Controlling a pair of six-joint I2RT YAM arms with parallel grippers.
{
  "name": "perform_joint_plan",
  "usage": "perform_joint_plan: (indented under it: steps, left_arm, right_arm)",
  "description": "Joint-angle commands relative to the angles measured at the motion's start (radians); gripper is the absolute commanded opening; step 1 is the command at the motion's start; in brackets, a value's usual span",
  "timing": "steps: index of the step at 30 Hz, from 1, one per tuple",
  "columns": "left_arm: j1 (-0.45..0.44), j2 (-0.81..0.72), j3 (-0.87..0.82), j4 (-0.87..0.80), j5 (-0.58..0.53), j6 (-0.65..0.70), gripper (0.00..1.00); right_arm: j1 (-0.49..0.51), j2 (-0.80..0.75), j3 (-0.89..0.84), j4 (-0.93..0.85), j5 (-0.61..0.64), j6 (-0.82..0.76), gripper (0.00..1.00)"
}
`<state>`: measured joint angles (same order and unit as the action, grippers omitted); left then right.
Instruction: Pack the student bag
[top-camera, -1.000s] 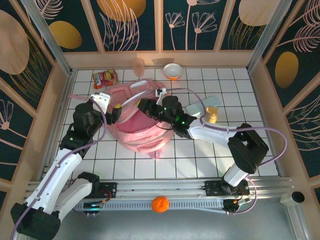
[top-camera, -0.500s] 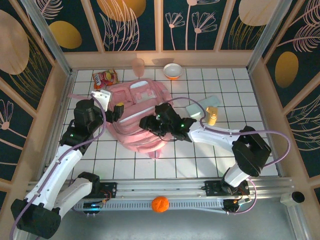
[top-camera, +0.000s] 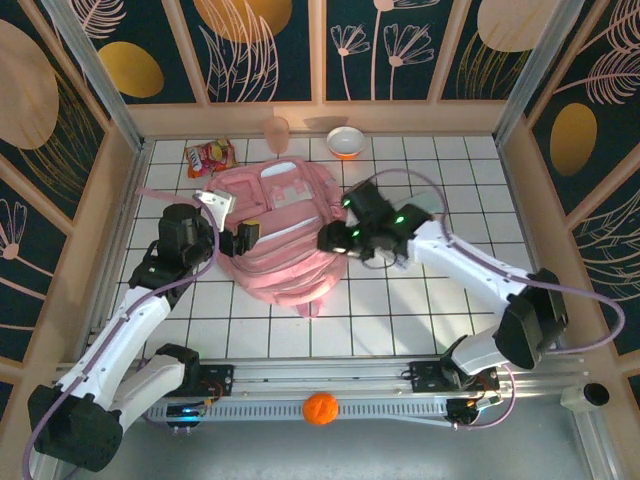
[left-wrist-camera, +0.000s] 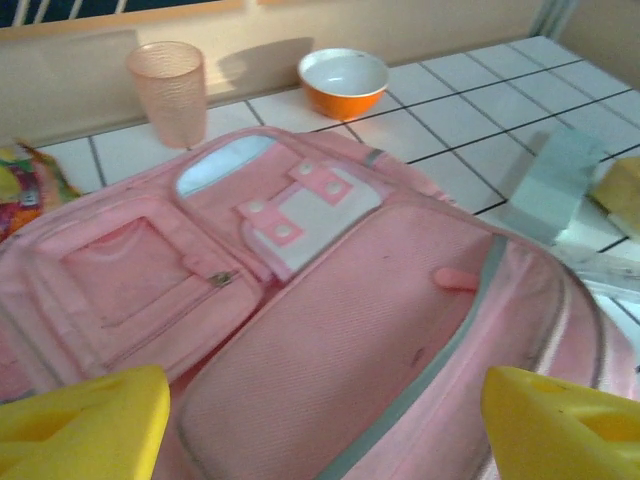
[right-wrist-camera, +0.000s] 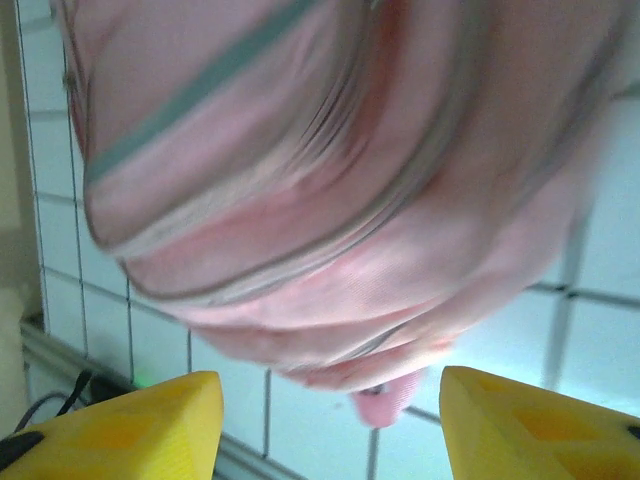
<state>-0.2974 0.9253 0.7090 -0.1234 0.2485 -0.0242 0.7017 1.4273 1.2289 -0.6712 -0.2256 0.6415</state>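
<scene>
Pink fabric is laid front-up in the middle of the tabletop (top-camera: 450, 300). From above, the student bag (top-camera: 285, 215) is seen flanked by the left pincer (top-camera: 243, 233) and the right pincer (top-camera: 335, 238), likely so it can be opened from both sides. From the left wrist, the left pincer (left-wrist-camera: 320, 430) is held spread over the front pocket (left-wrist-camera: 130, 280), pinching nothing. From the right wrist, the right pincer (right-wrist-camera: 330, 420) is likewise held spread and empty at the bag's edge.

Twin white arms (top-camera: 130, 320) with black joints
Yellow fingertips (left-wrist-camera: 80, 425), lilac cables (top-camera: 597, 294) (green lights glow on the right one).
</scene>
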Motion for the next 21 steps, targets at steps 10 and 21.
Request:
perform_joint_plan:
  steps: [10, 21]
  left_arm:
    - [0.001, 0.038, -0.01, 0.076, 0.041, -0.092, 0.8]
    - [0.001, 0.077, -0.013, 0.108, 0.041, -0.097, 0.8]
  right_arm:
    - [-0.408, 0.219, 0.134, -0.072, 0.147, -0.092, 0.68]
    - [-0.404, 0.457, 0.127, 0.07, 0.129, 0.049, 0.74]
